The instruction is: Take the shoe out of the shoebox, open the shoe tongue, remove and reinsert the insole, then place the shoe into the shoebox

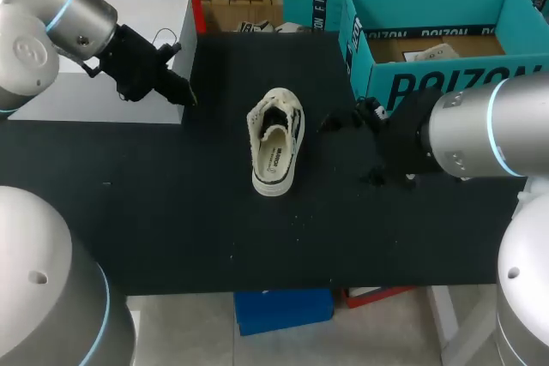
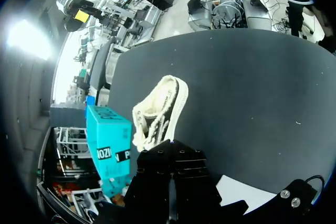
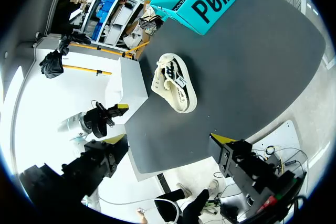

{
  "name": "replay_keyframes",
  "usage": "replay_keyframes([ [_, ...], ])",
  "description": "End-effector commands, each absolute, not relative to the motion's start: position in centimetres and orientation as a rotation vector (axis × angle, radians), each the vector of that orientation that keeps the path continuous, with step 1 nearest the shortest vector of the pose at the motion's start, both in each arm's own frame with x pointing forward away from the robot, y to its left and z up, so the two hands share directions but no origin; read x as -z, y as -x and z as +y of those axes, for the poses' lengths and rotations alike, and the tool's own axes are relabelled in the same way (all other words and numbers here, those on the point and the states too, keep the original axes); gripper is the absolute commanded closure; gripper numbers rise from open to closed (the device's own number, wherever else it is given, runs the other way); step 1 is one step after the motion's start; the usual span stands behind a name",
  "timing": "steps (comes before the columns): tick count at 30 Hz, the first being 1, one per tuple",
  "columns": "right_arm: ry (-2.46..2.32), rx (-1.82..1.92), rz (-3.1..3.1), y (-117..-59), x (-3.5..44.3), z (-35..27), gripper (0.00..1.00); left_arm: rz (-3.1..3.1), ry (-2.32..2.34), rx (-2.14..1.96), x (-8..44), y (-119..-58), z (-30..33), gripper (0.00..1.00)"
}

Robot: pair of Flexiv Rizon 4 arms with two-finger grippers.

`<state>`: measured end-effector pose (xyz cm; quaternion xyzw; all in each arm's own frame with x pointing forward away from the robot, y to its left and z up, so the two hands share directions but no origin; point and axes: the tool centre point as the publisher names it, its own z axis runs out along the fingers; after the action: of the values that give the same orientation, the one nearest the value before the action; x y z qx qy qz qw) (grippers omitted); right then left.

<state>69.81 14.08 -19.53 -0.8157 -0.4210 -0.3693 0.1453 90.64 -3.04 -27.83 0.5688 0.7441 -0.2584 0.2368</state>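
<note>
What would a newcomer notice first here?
A cream shoe lies on the middle of the black table, out of its box. The open teal shoebox stands at the table's far right. The left tool hangs by a white box, the right tool right of the shoe, neither touching it.

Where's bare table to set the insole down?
Table front, between shoe and near edge: widest bare stretch. Also left of shoe, in front of white box and left gripper. Crowded: between shoe and shoebox, around the open right gripper.
</note>
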Motion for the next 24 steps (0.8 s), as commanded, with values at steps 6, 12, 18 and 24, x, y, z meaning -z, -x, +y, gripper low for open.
replay_keyframes([
  [6,2.435,1.156,-1.178,-69.8,19.8,14.8,0.0,2.112,-1.35,0.79,27.3,-89.5,-0.2,0.0],
  [12,2.442,1.125,-1.207,-70.2,19.8,14.6,0.0,2.134,-1.174,0.955,27.0,-89.5,0.5,0.0],
  [18,2.476,1.026,-1.377,-72.1,19.0,13.5,0.0,2.155,-1.125,1.011,28.1,-89.0,1.0,0.0],
  [24,2.473,0.932,-1.598,-73.4,19.0,13.4,0.0,2.175,-1.089,1.022,28.7,-88.8,1.5,0.0],
])
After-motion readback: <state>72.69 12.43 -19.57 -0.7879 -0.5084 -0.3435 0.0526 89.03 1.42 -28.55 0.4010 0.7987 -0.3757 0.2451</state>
